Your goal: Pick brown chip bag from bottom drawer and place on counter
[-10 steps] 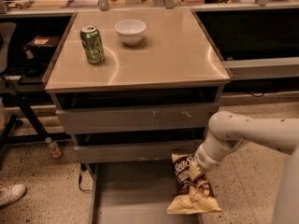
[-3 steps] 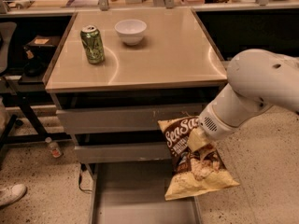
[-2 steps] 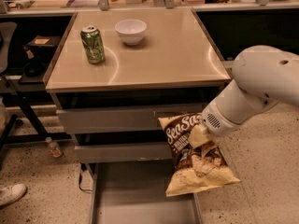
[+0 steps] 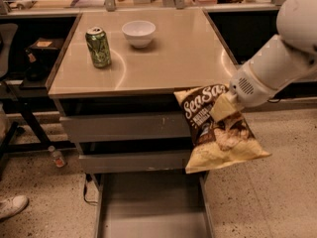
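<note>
Bottom drawer (image 4: 148, 207), lower centre: pulled open, flat bottom bare where visible. Above its right side the brown chip bag (image 4: 218, 133) hangs in air, in front of the cabinet's right front corner, clear of drawer and counter (image 4: 168, 58). Gripper (image 4: 224, 108) clamped on bag's upper right edge. Arm (image 4: 277, 63) enters from upper right, sloping down-left. Bag's long axis runs upper left to lower right, printed face to camera. Counter beyond carries green can (image 4: 98, 46) and white bowl (image 4: 138, 32), upper left.
</note>
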You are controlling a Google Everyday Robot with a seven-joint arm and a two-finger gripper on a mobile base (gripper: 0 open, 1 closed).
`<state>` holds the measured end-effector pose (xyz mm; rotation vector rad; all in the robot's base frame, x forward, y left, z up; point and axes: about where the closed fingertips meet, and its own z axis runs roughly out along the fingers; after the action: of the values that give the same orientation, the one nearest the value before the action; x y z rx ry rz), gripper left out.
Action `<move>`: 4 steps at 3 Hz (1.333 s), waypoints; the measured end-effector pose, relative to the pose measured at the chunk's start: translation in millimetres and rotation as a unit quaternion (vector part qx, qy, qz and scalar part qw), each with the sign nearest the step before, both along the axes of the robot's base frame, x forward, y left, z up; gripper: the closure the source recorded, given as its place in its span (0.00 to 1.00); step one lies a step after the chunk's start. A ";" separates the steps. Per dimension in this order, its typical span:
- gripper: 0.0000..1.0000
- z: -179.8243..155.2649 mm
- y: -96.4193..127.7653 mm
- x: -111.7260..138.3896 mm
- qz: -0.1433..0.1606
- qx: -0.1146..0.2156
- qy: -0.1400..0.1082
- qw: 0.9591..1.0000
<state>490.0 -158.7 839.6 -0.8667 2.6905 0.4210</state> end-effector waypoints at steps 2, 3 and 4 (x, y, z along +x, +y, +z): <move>1.00 75.5 -6.8 44.3 0.007 0.001 -0.040 0.999; 1.00 75.5 -6.7 44.4 0.007 0.002 -0.040 0.999; 1.00 80.6 -8.7 61.3 0.003 0.012 -0.041 0.999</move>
<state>551.4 -167.4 920.2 -0.8654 2.6045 0.4082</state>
